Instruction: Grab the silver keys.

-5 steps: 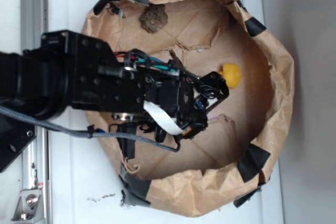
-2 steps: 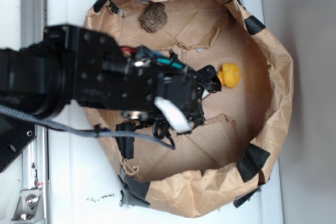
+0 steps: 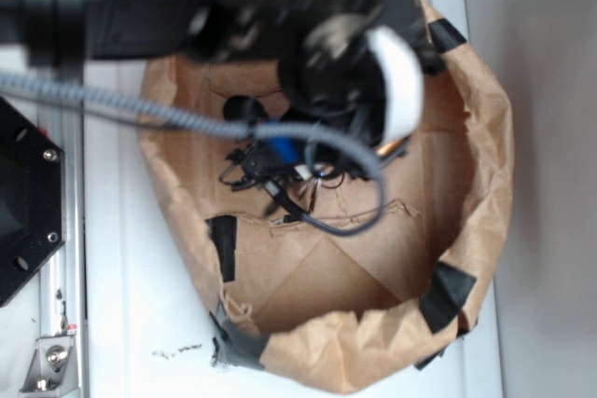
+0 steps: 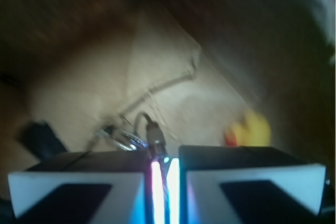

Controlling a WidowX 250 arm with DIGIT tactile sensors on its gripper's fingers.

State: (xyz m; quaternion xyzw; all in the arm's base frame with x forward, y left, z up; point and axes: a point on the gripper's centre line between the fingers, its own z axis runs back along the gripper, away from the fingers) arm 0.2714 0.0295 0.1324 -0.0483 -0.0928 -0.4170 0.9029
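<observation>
Your pincer (image 4: 161, 174) had its two pale finger blocks drawn almost together, with only a thin bright slit left between them, and the silver keys (image 4: 137, 136) stood right at that slit. A grey key blade and a wire loop rose just above the finger tops, so the jaws looked closed on the bunch, though you could not see the contact itself.

In your wrist view the keys showed as a small blurred cluster of grey metal: one upright blade beside the gap and thin ring loops trailing off to its left. Beyond them lay the pale brown paper floor (image 4: 173, 85) with a crease running across it. The yellow duck (image 4: 251, 129) sat to the right of the keys, apart from them and out of focus.

In your exterior view the black arm (image 3: 233, 6) filled the top and hid part of the brown paper enclosure (image 3: 485, 165). A grey braided cable (image 3: 121, 104) and black wires hung over the middle. The duck did not show there. Black tape patches (image 3: 446, 291) held the paper rim together.
</observation>
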